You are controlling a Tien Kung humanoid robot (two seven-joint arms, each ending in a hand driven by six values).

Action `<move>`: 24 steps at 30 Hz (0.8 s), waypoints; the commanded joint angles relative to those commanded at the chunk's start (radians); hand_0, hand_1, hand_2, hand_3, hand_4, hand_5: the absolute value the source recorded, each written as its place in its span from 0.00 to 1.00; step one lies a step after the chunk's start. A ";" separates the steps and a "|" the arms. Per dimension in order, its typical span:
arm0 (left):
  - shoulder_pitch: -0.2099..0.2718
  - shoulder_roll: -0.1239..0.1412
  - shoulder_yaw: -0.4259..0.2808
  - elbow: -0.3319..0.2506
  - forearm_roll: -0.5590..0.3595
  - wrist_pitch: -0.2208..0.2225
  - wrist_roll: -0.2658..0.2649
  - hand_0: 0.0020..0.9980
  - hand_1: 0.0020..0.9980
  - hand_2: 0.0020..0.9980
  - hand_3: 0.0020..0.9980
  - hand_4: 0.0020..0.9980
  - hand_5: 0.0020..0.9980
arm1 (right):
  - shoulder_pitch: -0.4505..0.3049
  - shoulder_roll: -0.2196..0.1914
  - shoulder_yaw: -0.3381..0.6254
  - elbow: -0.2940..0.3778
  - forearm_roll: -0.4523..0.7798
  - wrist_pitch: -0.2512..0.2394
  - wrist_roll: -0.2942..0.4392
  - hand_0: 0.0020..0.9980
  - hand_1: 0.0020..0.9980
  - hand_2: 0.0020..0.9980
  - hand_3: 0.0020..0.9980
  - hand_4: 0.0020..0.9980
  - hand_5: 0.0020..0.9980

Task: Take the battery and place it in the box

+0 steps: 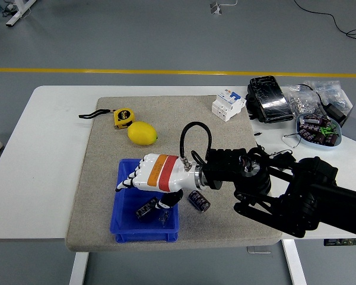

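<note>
Head view: right hand (143, 180) hangs over the blue box (124, 222), fingers spread and empty, with a battery (146, 208) lying just beneath it inside the box.

Box (123, 222): blue. Mat (95, 178) beneath it: beige-grey. Lemon (142, 133) beyond the box: yellow. Tape measure (123, 117) beyond the box: yellow and black. Right hand (148, 178) over the box: white, orange and red bands. Battery (146, 208): dark.

Lab: taped floor (166, 72), component-strewn table (53, 119)
</note>
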 joint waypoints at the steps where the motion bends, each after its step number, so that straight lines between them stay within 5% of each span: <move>1: 0.001 0.000 -0.001 0.000 0.003 0.000 0.001 0.54 0.49 0.57 0.60 0.68 0.57 | -0.001 0.001 0.006 -0.001 0.001 0.000 -0.001 0.60 0.63 0.73 0.92 0.79 0.12; 7: 0.004 0.000 -0.008 -0.001 0.015 -0.002 0.006 0.54 0.49 0.57 0.60 0.68 0.57 | -0.016 -0.024 0.068 0.012 0.005 0.006 -0.001 0.61 0.63 0.74 0.92 0.80 0.13; 17: 0.007 0.002 0.005 0.002 -0.013 -0.003 -0.003 0.54 0.49 0.56 0.59 0.68 0.56 | -0.093 -0.223 0.218 0.074 -0.006 0.033 -0.021 0.61 0.64 0.75 0.89 0.83 0.14; 24: 0.004 -0.005 0.013 0.001 -0.022 -0.006 0.000 0.54 0.49 0.56 0.59 0.68 0.56 | -0.205 -0.277 0.273 0.039 -0.022 0.062 -0.040 0.62 0.64 0.76 0.90 0.83 0.15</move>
